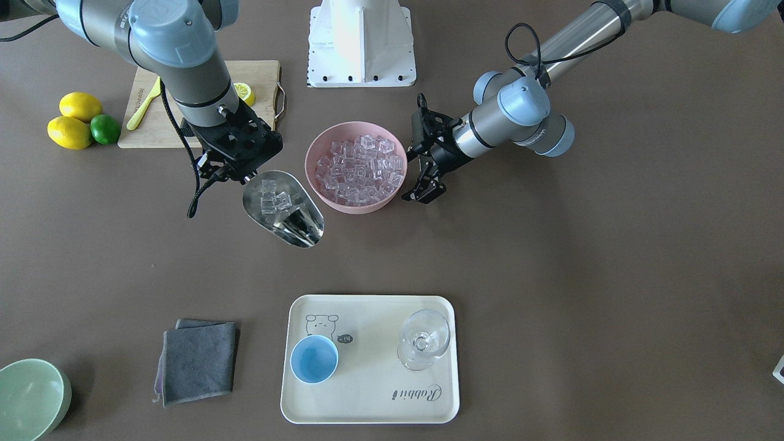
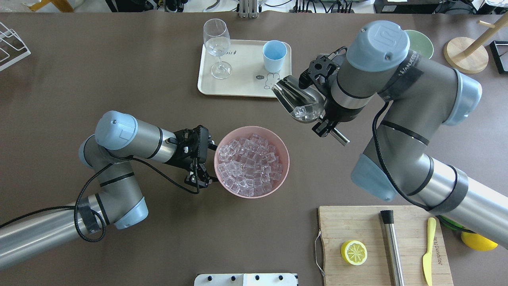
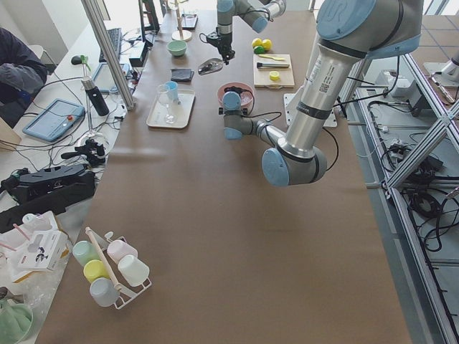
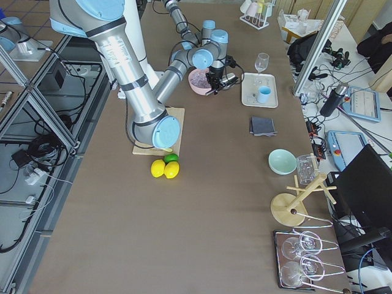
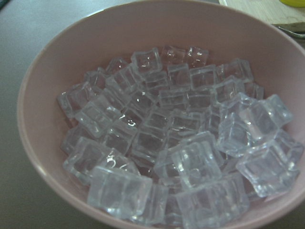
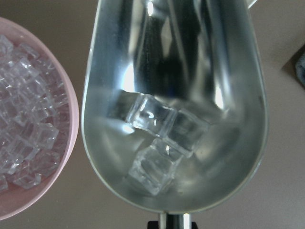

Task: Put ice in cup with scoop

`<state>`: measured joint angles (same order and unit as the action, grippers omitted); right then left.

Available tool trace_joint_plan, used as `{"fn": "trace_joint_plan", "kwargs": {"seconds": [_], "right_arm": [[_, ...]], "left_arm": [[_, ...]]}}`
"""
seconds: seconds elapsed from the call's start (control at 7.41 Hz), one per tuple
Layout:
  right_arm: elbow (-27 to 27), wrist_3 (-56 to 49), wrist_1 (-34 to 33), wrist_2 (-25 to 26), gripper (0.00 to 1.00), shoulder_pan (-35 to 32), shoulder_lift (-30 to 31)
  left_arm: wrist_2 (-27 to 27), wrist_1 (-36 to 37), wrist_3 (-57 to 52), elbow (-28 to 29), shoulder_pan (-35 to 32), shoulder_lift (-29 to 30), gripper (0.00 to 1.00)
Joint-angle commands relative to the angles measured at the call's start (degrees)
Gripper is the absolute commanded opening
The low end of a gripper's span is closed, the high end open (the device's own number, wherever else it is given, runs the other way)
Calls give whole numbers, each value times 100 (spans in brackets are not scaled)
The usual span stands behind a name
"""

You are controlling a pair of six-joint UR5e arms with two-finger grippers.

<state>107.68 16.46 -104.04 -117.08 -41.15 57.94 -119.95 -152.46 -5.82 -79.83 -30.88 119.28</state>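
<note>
Exterior front-facing: right end effector [image 1: 245, 171] is clenched on the handle of the scoop [image 1: 288, 211], with the trough sticking out past the fingers and its mouth pointing toward the tray [image 1: 367, 398]. The scoop is held up off the bench, just beside the pink bowl [image 1: 355, 208] on the robot's right and short of the tray. Right wrist view shows a few cubes of ice [image 6: 159, 136] in the trough, bunched at the handle end closest to the end effector. The rest of the ice is piled in the pink bowl. The cup [image 1: 313, 359] stands upright on the tray, in the half on the robot's right, well apart from the scoop. Left end effector [image 1: 413, 150] is released, fingers spread wide, parked just beside the bowl's outer wall on the robot's left. Cannot tell if it touches the bowl.
</note>
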Motion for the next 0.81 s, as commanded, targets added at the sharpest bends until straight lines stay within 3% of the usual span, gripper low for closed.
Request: {"fn": "trace_joint_plan", "kwargs": {"seconds": [0.0,0.68], "right_arm": [[-1060,-168,-1202,-771,0,-612,-982],[-3292,-852,-1856,-763,0,-1000,-2495]], "left_arm": [[6,418,-6,-532,-32,-334,97],[-38,639,-42,-586,-305,-406,97]]}}
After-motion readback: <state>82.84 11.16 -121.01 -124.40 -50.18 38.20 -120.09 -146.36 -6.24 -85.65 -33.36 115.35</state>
